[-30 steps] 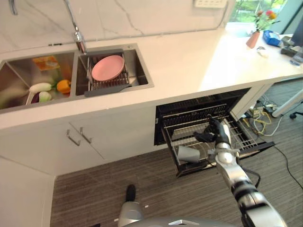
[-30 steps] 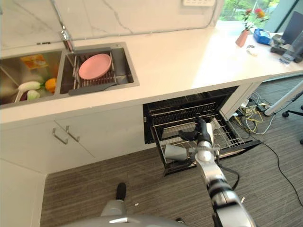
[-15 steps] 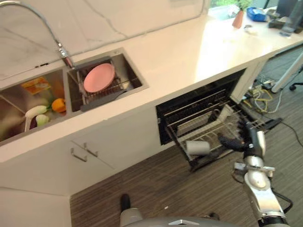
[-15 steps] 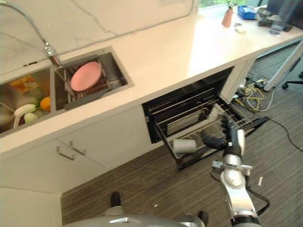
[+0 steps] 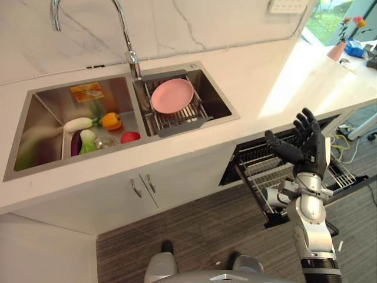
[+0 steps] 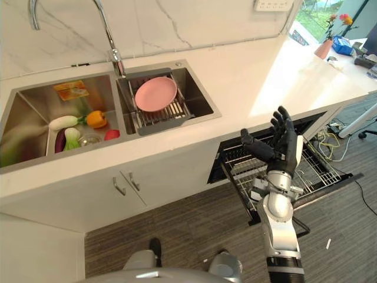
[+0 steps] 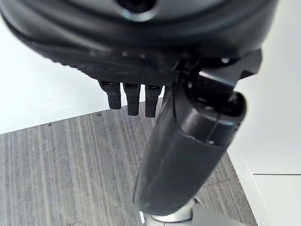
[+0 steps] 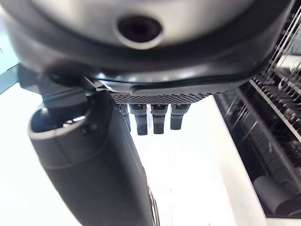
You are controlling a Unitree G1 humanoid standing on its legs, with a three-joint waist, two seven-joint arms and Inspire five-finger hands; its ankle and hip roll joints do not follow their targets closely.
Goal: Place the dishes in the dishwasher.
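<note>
Left eye view: dark right hand [image 5: 307, 147] raised, fingers spread, empty, above pulled-out wire dishwasher rack [image 5: 262, 171]; round pink plate [image 5: 172, 95] well beyond, in sink rack. Left hand [image 7: 188, 155] relaxed.

A: Plate [image 5: 172, 95] pink, on a grey drying rack [image 5: 177, 118]. Sink [image 5: 35, 112] steel-silver.

B: In the sink: orange pepper [image 5: 110, 121], white radish [image 5: 78, 124], purple eggplant [image 5: 76, 143], red piece [image 5: 130, 137], pale green-white cabbage [image 5: 88, 140].

A: Counter [image 5: 259, 71] white. Wall [image 5: 206, 23] white marble with grey veins.

B: Floor [image 5: 194, 236] grey-brown, fine stripes. Cabinets [image 5: 141, 188] white, silver handles.

A: Dishwasher [image 6: 232, 162] black inside, silver wire basket [image 6: 318, 174]. Right hand [image 5: 306, 147] black, arm silver-grey. Left hand [image 7: 188, 155] black too.

B: Vase [image 5: 337, 50] terracotta, pink and yellow flowers.
</note>
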